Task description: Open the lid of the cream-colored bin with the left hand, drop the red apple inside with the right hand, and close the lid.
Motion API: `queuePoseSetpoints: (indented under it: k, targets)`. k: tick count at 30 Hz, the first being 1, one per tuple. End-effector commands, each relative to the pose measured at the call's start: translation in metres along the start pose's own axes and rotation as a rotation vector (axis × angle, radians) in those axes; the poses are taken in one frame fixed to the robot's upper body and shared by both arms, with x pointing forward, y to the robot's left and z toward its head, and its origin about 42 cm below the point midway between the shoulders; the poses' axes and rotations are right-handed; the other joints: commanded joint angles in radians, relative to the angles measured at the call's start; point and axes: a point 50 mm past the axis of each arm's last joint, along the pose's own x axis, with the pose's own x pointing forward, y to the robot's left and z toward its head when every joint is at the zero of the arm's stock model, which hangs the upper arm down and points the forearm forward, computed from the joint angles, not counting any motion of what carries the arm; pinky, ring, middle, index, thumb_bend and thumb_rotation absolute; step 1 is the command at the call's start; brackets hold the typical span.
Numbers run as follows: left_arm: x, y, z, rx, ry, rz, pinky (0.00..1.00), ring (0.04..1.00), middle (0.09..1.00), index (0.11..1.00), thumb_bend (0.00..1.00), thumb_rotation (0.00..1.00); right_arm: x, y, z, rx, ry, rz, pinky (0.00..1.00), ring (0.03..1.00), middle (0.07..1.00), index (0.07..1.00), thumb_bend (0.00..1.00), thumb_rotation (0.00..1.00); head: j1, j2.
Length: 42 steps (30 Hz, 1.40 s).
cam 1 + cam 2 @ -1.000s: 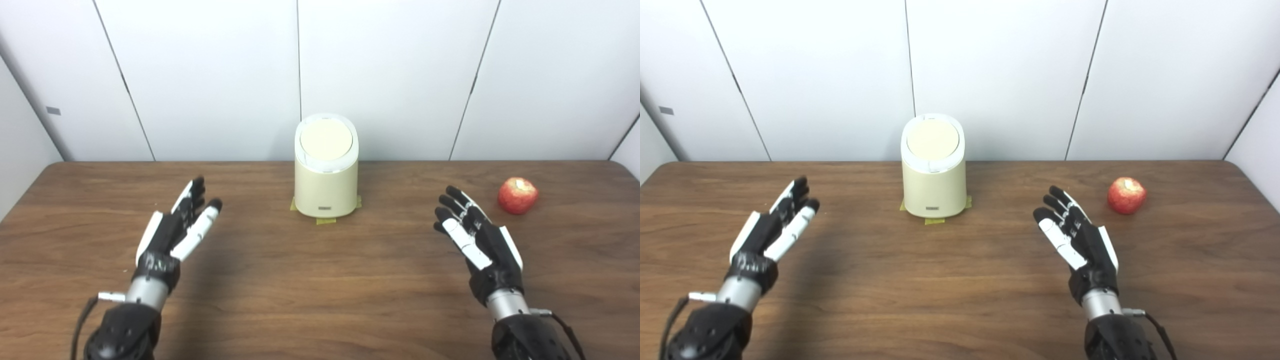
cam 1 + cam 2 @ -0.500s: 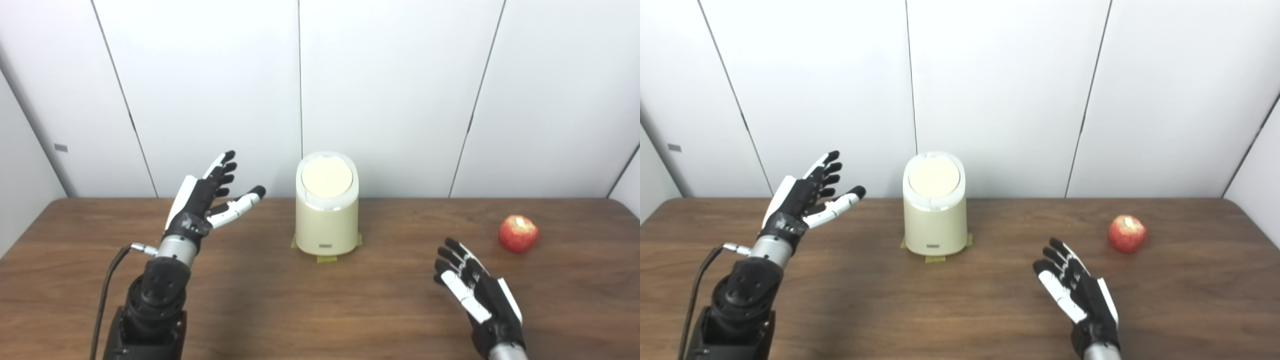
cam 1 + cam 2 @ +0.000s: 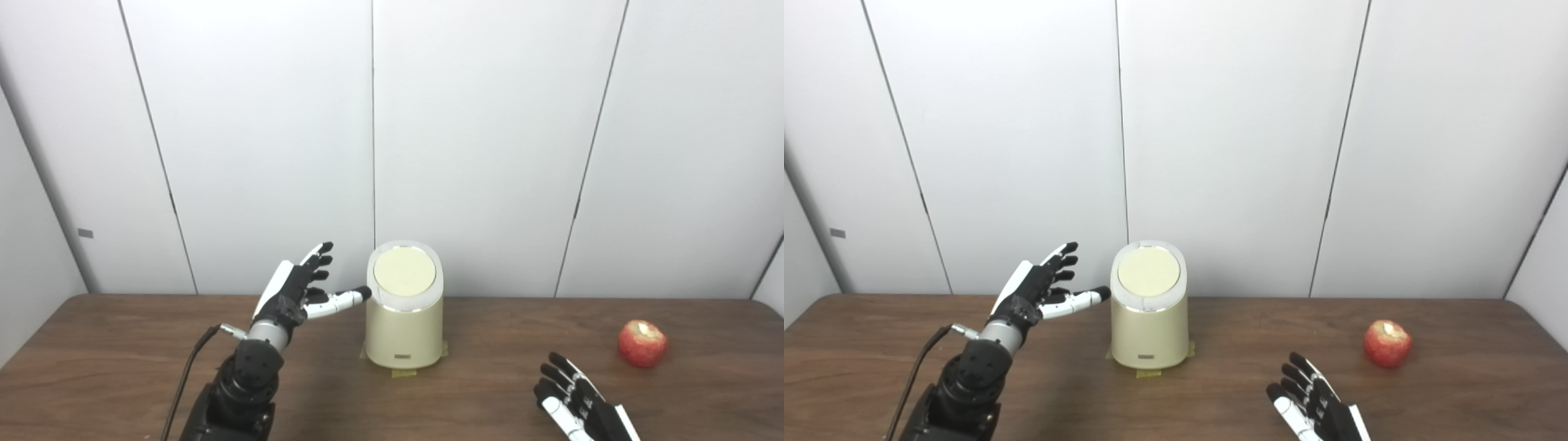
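Hovering left robot hand [image 3: 293,289] nears bin [image 3: 404,331].

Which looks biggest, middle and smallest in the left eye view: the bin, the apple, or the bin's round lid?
1. The cream-colored bin, biggest by far.
2. Its lid, the round top.
3. The red apple, smallest, though only slightly smaller than the lid.

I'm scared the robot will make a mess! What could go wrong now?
The raised left hand is close beside the cream-colored bin; it might bump the bin instead of opening the closed lid. The red apple is round and could roll away when the open right hand reaches it.
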Motion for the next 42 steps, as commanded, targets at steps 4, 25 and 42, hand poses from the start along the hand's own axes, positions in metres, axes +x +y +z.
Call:
queuePoseSetpoints:
  k: [4,25,42]
  targets:
    - [0.029,0.015,0.054,0.049,-0.118,0.025,0.79,0.930,0.976,0.997,0.77,0.29,0.008,0.005,0.016,0.001,-0.095,0.022,0.78,0.862,0.865,0.889,0.55,0.48,0.000,-0.003]
    - [0.065,0.015,0.085,0.227,-0.145,0.035,0.79,0.940,0.978,0.985,0.81,0.19,0.009,0.008,0.017,0.019,-0.095,0.022,0.79,0.863,0.872,0.891,0.53,0.47,-0.019,0.010]
    - [0.067,0.004,0.101,0.309,-0.226,0.041,0.79,0.922,0.937,0.966,0.83,0.17,0.012,0.013,0.021,0.037,-0.108,0.017,0.78,0.862,0.876,0.888,0.51,0.47,-0.032,0.008]
